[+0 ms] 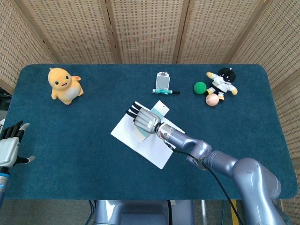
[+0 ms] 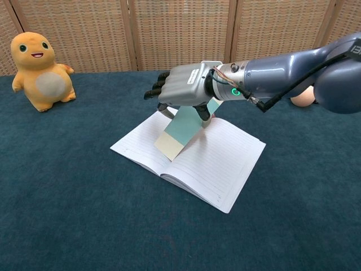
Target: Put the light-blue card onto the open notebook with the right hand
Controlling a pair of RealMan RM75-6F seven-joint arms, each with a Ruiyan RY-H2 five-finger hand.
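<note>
Right hand is up over the notebook, palm down, with the card pinched beneath it between thumb and fingers; the card hangs tilted, its lower corner down at the notebook's left page, though whether it actually touches the paper I can't tell. Biggest thing out here is the table, covered in dark blue cloth, and the right arm stretches across it from the right side. Next, the notebook lies open and flat near the table's middle, lined pages up, one corner pointing toward the camera in the chest view. From the head view the hand sits over the notebook's upper left part, and only a slip of the card peeks out below it. Over at the far left edge, the left hand is off by itself, fingers spread and nothing in it. Back left stands a yellow plush, upright. At the back, centre, a small white stand with a pen lying just before it. Back right, a doll in black and white, with a green ball and a pinkish ball close beside it.
</note>
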